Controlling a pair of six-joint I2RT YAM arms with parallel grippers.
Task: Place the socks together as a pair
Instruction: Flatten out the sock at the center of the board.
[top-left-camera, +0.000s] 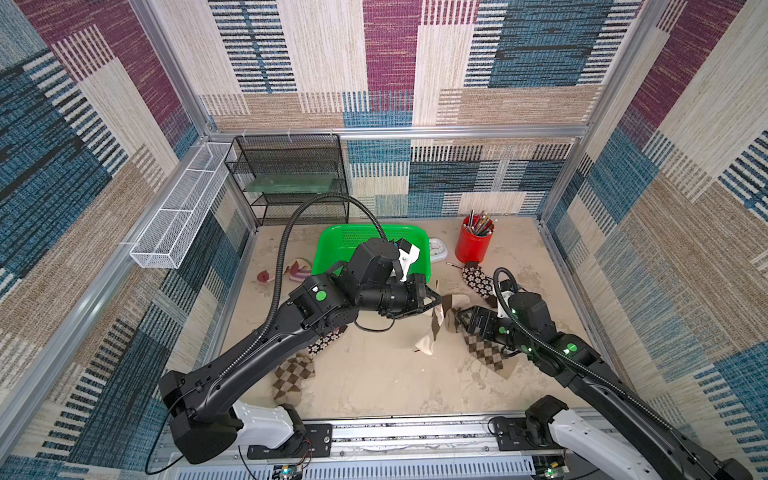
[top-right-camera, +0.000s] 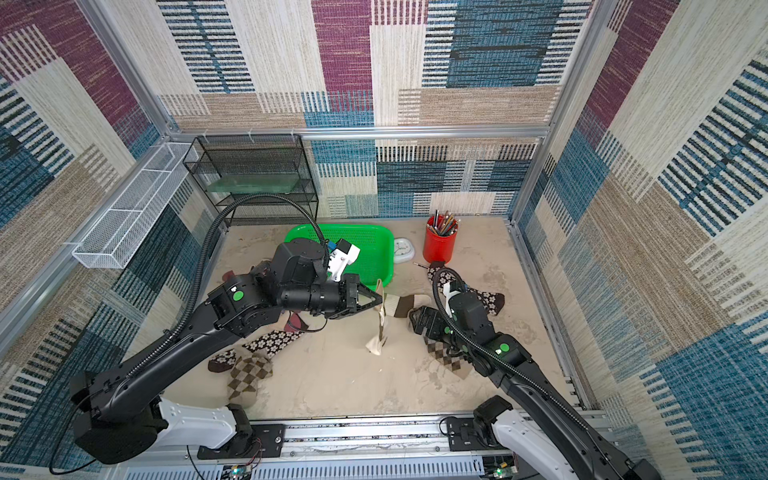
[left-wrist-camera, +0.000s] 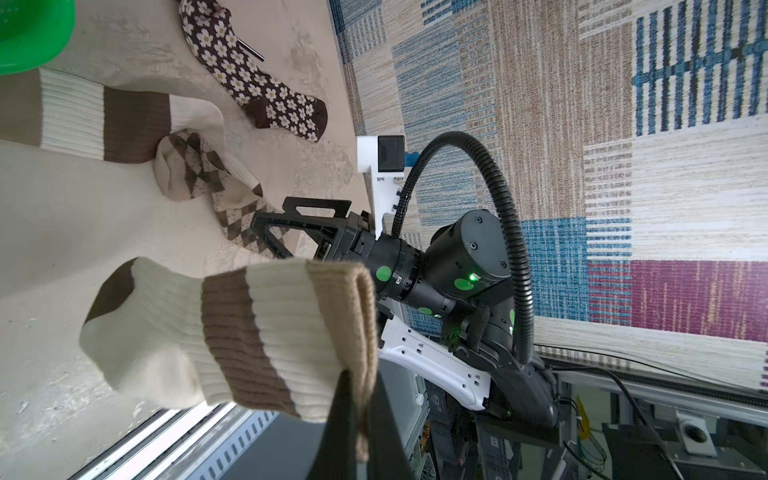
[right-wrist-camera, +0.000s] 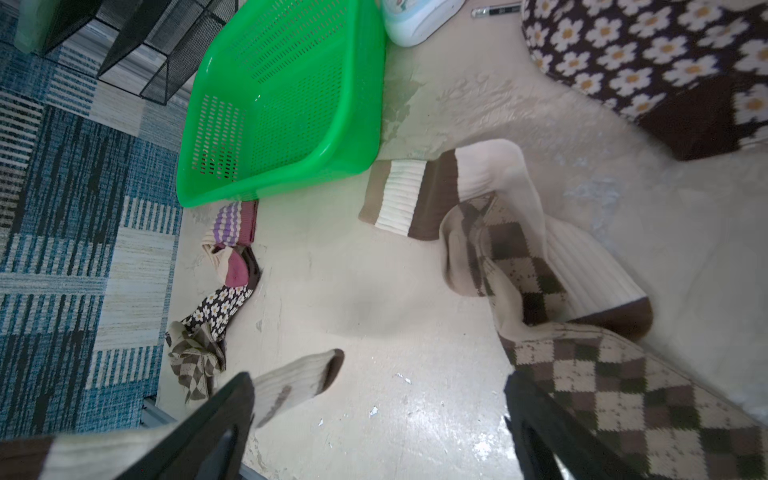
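The banded sock (left-wrist-camera: 232, 332) is cream and brown, the daisy sock (left-wrist-camera: 249, 79) dark brown with white flowers, the argyle sock (top-left-camera: 486, 353) tan-brown diamonds, the basket (right-wrist-camera: 282, 95) green, the cup (top-left-camera: 473, 247) red.

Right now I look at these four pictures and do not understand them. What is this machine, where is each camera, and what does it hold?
These are two robot arms over a table, each ending in a two-finger gripper. Two pictures look down from above; the two others come from cameras on the wrists. Socks lie scattered, beside a green basket and a red cup of pencils. The left gripper is shut on a cream sock with brown bands, which hangs down. The right gripper is open and empty near an argyle sock.
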